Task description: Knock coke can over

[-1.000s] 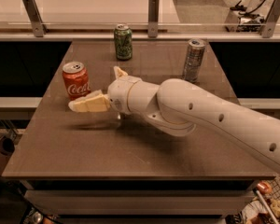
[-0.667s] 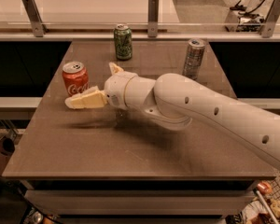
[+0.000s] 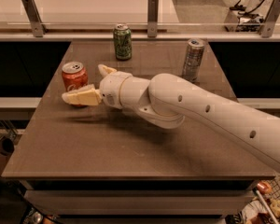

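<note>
Approaching stage: the end effector (image 3: 83,83) lies low over the left part of the bench (image 3: 130,148), at the tip of the white arm (image 3: 214,111) that extends from the right
End effector state: open, with two cream fingers (image 3: 81,97) spread; the near one crosses in front of the can's foot, the far one angles away toward the back
Coke can (image 3: 74,77): near the bench's left edge, just beside the end effector; whether they touch cannot be told
Long axis: vertical, silver top pointing up, base flat on the bench
Step in hand: judged to be the grasp that takes hold of the can
Doing it well: contact should fall on both sides of the wall, since a one-sided push would likely slide the can toward the left edge
Bystanders: green can (image 3: 122,42) and grey can (image 3: 193,59), both well apart at the back
</note>
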`<action>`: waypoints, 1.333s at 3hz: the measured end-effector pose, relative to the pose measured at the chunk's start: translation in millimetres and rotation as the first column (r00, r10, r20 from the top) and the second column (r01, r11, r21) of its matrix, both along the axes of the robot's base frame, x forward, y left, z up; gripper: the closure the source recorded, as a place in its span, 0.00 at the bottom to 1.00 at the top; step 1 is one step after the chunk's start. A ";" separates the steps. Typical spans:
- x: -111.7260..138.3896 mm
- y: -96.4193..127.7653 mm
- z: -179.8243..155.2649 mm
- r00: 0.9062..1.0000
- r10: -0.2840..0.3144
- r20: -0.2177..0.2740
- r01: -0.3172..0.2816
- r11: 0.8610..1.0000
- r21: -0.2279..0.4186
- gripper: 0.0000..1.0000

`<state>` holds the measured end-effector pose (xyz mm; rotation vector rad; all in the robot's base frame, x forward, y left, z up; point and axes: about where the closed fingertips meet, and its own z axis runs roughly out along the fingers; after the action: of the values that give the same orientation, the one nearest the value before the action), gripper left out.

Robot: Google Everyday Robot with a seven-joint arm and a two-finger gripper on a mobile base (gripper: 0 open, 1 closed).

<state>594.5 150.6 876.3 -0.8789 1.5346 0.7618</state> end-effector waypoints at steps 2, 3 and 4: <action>-1.8 3.6 0.8 1.000 0.007 0.001 -0.007 1.000 -0.001 0.56; -2.7 5.5 1.3 1.000 0.010 0.002 -0.010 1.000 -0.001 0.81; -3.9 8.0 2.0 1.000 0.014 0.003 -0.014 1.000 -0.001 1.00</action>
<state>590.5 158.6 878.3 -0.8917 1.5277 0.7699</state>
